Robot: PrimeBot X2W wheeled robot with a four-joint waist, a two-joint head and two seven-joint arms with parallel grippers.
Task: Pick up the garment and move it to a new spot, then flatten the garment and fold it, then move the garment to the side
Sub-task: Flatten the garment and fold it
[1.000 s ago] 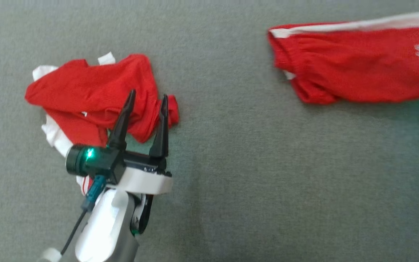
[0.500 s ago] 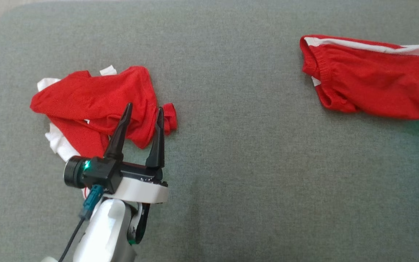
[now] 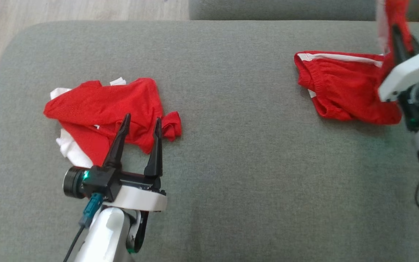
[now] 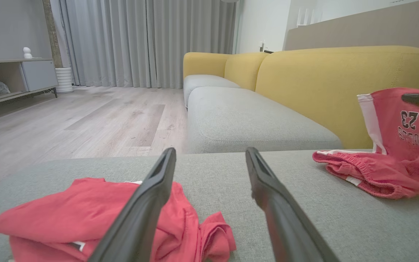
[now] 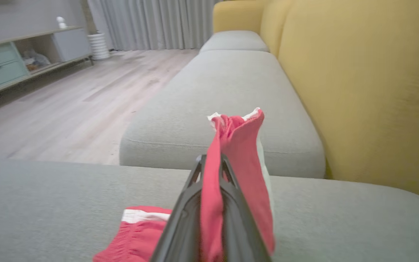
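The right jaws grip one raised end of the shorts (image 3: 340, 94), whose length trails left along the sofa (image 3: 231, 163); the left jaws stand wide over the crumpled garment (image 3: 96, 105).

the head camera is looking steeply down from above onto the grey cushion (image 3: 231, 163). both wrist cameras are sitting low and close over it, facing along it toward the curtains (image 4: 140, 43), with the yellow backrest (image 4: 340, 72) on their right. all three are sharing the red shorts (image 4: 376, 174).
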